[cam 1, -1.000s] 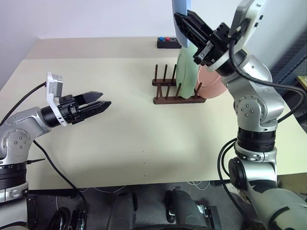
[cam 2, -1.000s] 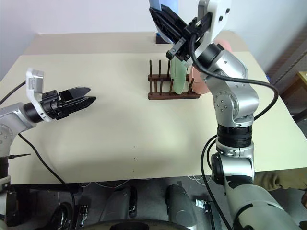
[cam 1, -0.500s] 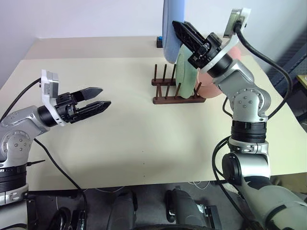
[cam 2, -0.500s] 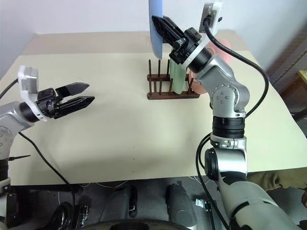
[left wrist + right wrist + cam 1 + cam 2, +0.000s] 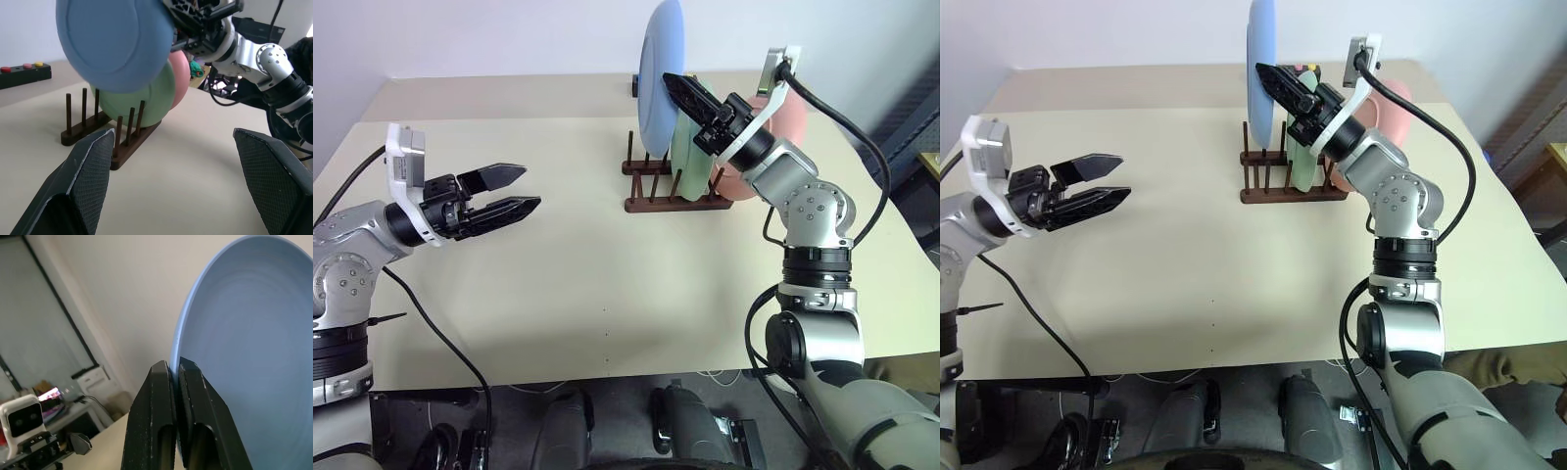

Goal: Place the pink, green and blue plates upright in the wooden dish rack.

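The right pincer (image 5: 677, 90) is clamped on the rim of the blue plate (image 5: 658, 73), held upright above the rack (image 5: 674, 191) on the tabletop (image 5: 607, 264); green plate (image 5: 690, 157) and pink plate (image 5: 773, 132) stand slotted; left pincer (image 5: 514, 191) gapes empty, well apart

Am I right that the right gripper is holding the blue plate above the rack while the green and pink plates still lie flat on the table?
Not quite. The right gripper does hold the blue plate above the wooden dish rack, but the green plate and pink plate already stand upright in the rack, as the left wrist view shows.
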`<control>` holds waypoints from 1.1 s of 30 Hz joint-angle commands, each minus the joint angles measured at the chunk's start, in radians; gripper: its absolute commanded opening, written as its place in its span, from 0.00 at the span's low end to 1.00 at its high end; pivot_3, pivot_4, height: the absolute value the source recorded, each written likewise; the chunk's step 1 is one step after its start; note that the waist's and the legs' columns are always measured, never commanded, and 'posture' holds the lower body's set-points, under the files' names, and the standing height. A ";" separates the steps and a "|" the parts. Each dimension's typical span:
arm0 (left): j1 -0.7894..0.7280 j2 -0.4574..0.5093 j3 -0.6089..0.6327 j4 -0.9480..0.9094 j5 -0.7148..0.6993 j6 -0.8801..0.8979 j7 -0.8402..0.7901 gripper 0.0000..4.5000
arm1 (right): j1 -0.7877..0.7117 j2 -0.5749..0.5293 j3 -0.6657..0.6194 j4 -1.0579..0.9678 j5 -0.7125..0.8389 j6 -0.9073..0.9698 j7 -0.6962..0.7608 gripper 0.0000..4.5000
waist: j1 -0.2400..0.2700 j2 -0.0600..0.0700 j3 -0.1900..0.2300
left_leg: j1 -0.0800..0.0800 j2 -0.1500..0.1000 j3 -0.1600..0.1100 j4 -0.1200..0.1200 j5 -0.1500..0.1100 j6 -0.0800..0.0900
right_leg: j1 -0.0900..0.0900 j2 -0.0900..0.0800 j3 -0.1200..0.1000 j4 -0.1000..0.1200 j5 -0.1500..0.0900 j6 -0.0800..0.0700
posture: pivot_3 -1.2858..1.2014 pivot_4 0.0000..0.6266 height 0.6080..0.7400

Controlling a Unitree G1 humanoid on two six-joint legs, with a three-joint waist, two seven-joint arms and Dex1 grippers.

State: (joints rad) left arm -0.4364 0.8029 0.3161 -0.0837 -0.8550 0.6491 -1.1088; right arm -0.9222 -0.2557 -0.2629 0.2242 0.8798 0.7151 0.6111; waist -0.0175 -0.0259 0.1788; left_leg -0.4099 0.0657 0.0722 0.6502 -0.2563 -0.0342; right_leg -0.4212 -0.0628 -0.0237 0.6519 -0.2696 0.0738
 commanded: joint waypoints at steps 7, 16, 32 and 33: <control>0.006 0.001 0.014 -0.049 -0.018 0.007 0.007 0.88 | -0.026 0.003 -0.018 0.024 0.017 0.005 0.026 0.00 | 0.000 0.000 0.000 | 0.000 0.000 0.001 0.000 0.000 0.000 | -0.001 0.000 0.001 0.000 0.000 0.000 | 0.52 0.24 1.00; 0.021 -0.002 0.022 -0.072 -0.023 0.011 0.018 0.88 | -0.025 0.004 -0.009 0.041 -0.005 -0.010 0.036 0.00 | 0.000 0.000 0.000 | 0.000 0.000 0.002 0.000 0.000 0.000 | -0.001 0.000 0.002 0.000 0.000 0.000 | 0.52 0.24 1.00; 0.018 -0.001 0.021 -0.083 -0.017 -0.003 0.019 0.88 | 0.018 0.026 -0.004 0.051 -0.045 -0.022 0.030 0.00 | 0.000 0.000 0.000 | 0.000 0.000 0.002 0.000 0.000 0.000 | -0.002 0.000 0.002 0.000 0.000 0.000 | 0.52 0.24 1.00; 0.018 -0.001 0.021 -0.084 -0.017 -0.004 0.019 0.88 | 0.020 0.028 -0.004 0.049 -0.047 -0.021 0.031 0.00 | 0.000 0.000 0.000 | 0.000 0.000 0.002 0.000 0.000 0.000 | -0.002 0.000 0.002 0.000 0.000 0.000 | 0.52 0.24 1.00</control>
State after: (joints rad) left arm -0.4119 0.8011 0.3153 -0.1332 -0.8609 0.6631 -1.0868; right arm -0.8973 -0.2330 -0.2590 0.2913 0.8279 0.7120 0.6352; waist -0.0173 -0.0259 0.1788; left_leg -0.4100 0.0658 0.0741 0.6498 -0.2563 -0.0342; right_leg -0.4228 -0.0627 -0.0217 0.6521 -0.2695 0.0738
